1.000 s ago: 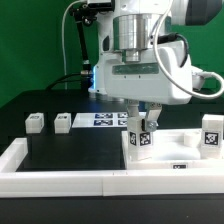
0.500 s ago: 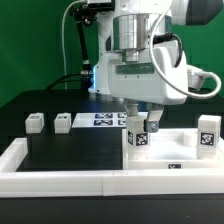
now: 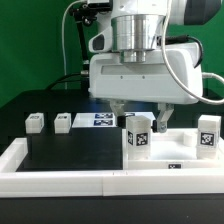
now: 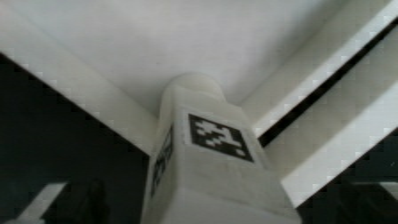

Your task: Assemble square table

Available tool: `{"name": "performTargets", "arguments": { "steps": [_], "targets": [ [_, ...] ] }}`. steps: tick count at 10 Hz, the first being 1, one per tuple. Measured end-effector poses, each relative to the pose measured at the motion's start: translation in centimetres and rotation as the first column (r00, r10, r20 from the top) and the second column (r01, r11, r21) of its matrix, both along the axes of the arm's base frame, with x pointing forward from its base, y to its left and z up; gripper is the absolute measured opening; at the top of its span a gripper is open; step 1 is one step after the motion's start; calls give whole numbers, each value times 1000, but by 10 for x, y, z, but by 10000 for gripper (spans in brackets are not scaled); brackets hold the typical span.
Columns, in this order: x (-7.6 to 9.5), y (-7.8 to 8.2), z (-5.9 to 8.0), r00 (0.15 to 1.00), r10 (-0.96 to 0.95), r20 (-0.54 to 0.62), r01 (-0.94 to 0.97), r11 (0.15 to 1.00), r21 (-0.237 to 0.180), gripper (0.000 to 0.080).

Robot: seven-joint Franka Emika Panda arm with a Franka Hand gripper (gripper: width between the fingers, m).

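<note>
green bg [image 3: 30, 40], black tbl [image 3: 70, 152], white rim [image 3: 60, 181]

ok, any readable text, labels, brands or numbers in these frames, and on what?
No words, brands or numbers can be read anywhere.
There are only black-and-white tag patterns, which are not text: on the upright leg, the second leg at the exterior view's right, the table top and the marker board.

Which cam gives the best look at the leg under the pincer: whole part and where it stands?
Exterior view: the whole leg shows, upright on the table top, tag facing the camera. The wrist view shows only its upper part and tag, close up; the base is out of sight.
</note>
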State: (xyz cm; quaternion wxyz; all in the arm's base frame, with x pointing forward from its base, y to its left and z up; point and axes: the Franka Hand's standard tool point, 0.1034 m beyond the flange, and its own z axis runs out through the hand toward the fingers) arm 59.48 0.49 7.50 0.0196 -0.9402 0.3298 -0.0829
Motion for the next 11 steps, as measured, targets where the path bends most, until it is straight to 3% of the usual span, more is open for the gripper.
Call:
{"name": "performTargets", "arguments": {
  "steps": [4, 8, 11],
  "targets": [
    [0, 5, 0, 948, 319, -15, -319, 946, -49, 649],
    [1, -3, 3, 758, 650, -51, -651, 751, -104, 649],
    [0, -6, 2, 653, 753, -81, -756, 642, -127, 649]
  ]
}}
